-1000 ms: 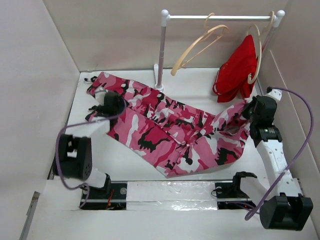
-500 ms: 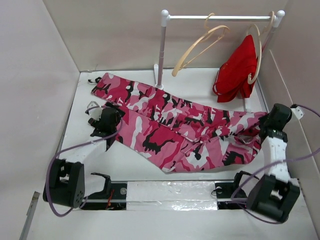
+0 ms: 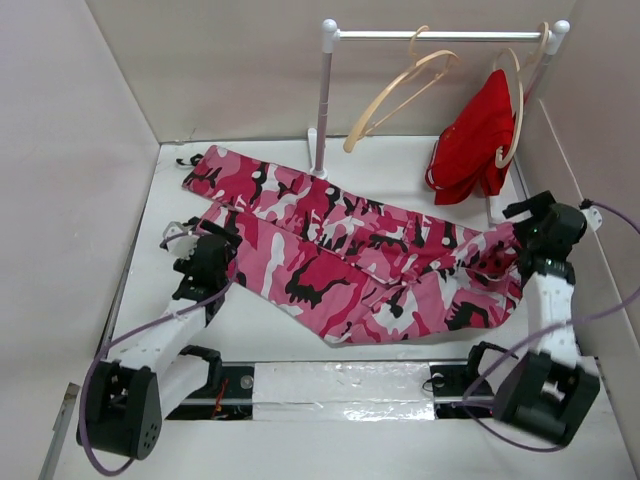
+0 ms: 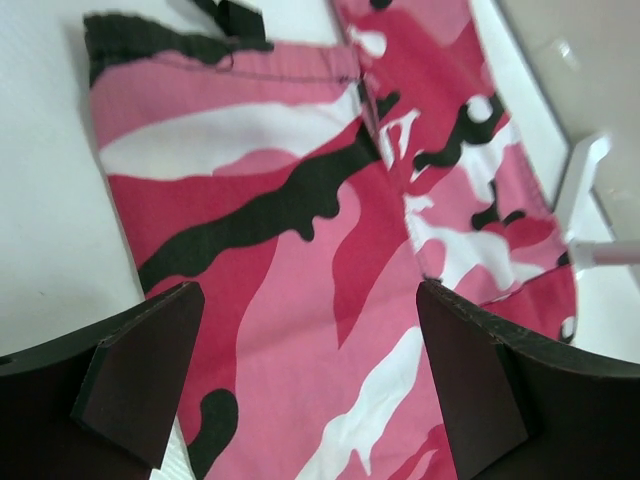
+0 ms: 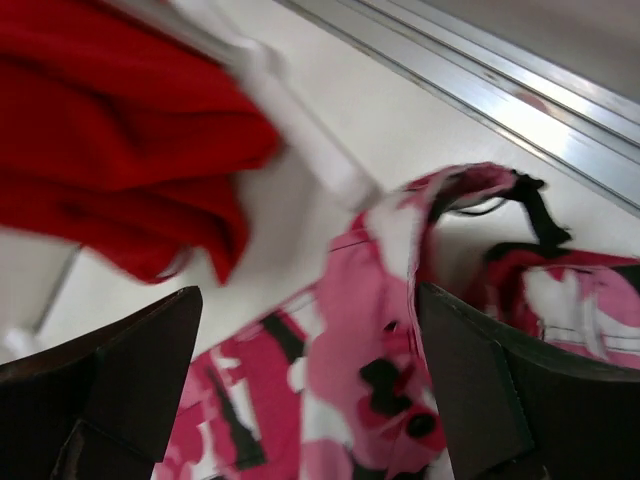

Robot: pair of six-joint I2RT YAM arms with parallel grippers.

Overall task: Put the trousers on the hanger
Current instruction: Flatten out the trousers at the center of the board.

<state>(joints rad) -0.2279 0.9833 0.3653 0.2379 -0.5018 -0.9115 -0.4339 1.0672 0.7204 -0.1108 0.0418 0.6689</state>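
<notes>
matt cloth trousers [image 3: 350, 250], smooth pale wooden hanger [image 3: 351, 140].

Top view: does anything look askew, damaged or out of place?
The empty hanger hangs steeply tilted on the rail, with one end dipping low. The trousers lie spread on the table but are rumpled at their right end. No damage is visible.

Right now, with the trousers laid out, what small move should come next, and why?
Probably raise the right gripper toward the bare hanger on the rail. The trousers lie spread flat on the table, and the right gripper and left gripper both stand open, holding nothing, so fetching the hanger looks like the next step.
</notes>
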